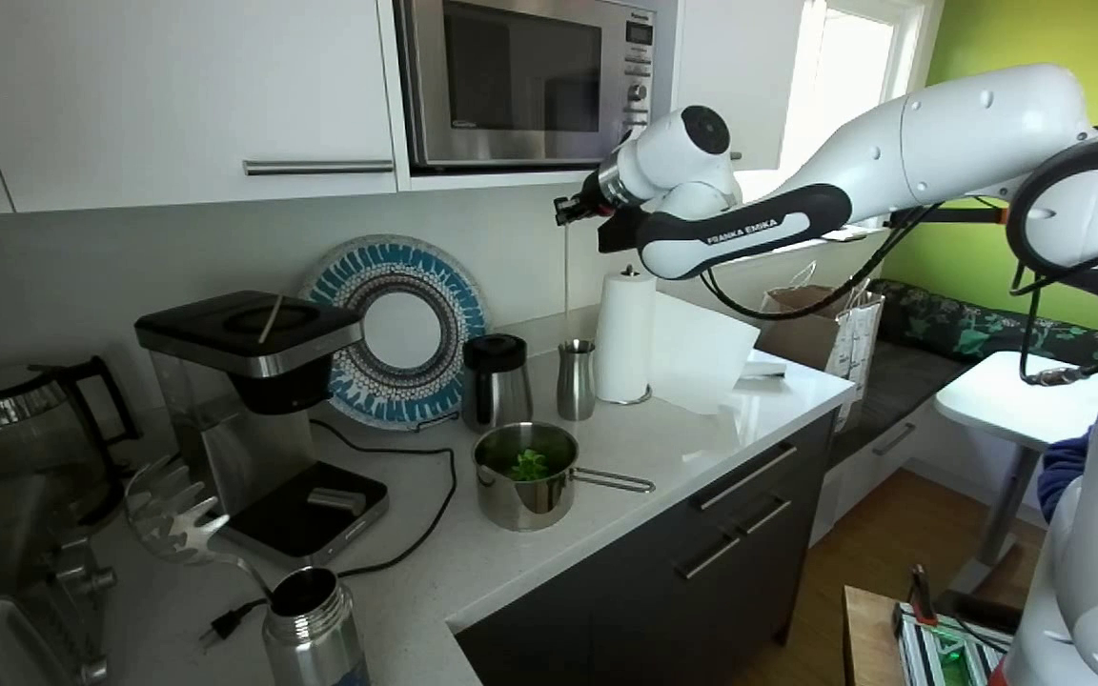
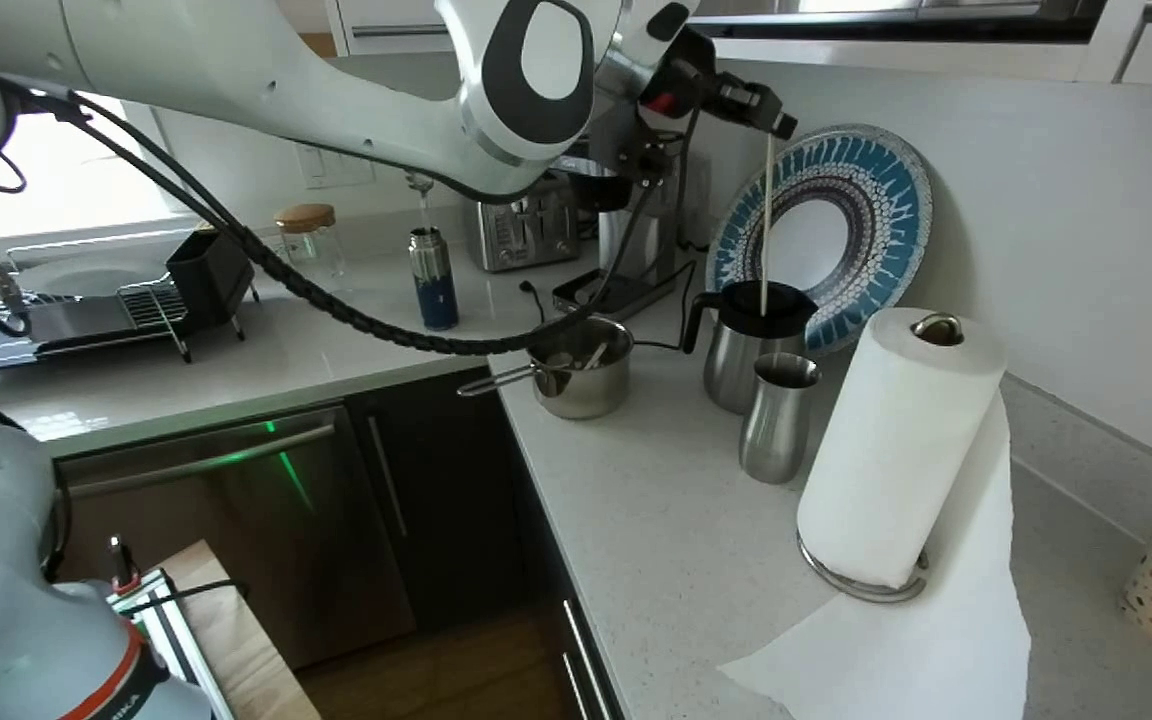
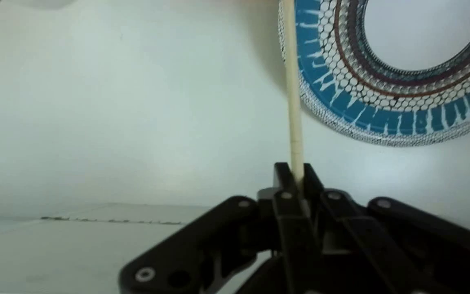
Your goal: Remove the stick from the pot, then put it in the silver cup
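Observation:
My gripper [image 1: 564, 211], also in an exterior view [image 2: 779, 122] and the wrist view [image 3: 298, 173], is shut on the upper end of a thin pale stick [image 3: 293, 106]. The stick hangs nearly vertical in both exterior views [image 1: 566, 276] [image 2: 767, 215]. Its lower end appears just above the mouth of the silver cup [image 1: 576, 381] [image 2: 779, 420]; the exact gap is hard to tell. The cup stands upright on the counter. The pot [image 1: 522, 491] [image 2: 586, 395] stands apart from the cup, with a green patch inside. Neither pot nor cup shows in the wrist view.
A dark-rimmed metal jug [image 1: 498, 393] [image 2: 731, 355] stands close beside the cup. A paper towel roll [image 1: 625, 338] [image 2: 891, 450] stands on its other side. A blue patterned plate [image 1: 401, 257] leans on the wall behind. A coffee maker [image 1: 246, 329] and overhead microwave [image 1: 520, 76] are nearby.

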Robot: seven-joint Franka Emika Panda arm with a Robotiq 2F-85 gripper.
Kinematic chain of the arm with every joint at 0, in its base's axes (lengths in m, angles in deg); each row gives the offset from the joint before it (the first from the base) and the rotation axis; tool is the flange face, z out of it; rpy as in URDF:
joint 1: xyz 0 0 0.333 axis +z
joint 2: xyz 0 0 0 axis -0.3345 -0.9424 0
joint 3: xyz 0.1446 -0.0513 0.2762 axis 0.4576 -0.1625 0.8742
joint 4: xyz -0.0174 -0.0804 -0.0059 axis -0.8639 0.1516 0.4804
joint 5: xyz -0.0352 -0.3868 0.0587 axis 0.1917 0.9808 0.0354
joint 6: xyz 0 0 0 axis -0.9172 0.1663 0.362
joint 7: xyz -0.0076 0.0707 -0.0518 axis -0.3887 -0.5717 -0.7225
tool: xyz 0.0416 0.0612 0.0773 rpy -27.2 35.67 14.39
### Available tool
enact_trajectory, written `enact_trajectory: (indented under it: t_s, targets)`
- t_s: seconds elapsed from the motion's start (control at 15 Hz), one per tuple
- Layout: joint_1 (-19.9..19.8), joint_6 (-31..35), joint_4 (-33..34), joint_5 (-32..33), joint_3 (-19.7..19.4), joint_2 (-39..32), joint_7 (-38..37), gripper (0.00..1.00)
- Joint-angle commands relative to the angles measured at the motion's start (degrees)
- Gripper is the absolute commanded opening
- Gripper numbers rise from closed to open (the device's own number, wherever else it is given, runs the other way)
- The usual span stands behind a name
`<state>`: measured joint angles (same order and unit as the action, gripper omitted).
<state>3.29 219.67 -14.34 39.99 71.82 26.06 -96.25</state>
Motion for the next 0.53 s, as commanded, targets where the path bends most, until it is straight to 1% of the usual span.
enact_trajectory:
  t_s: [0.0,0.13,0.27,0.47]
  targets:
    - [0.00,1.57,7.59,8.71,-2.77,-5.08,-8.82,0.02]
    - [0.78,0.55,10.44,14.01,-4.60,-6.94,-14.12,0.02]
    - [1.47,-0.37,11.87,18.18,-5.93,-8.48,-18.25,0.02]
    - [2.33,-1.27,10.94,23.21,-7.22,-8.65,-22.33,0.02]
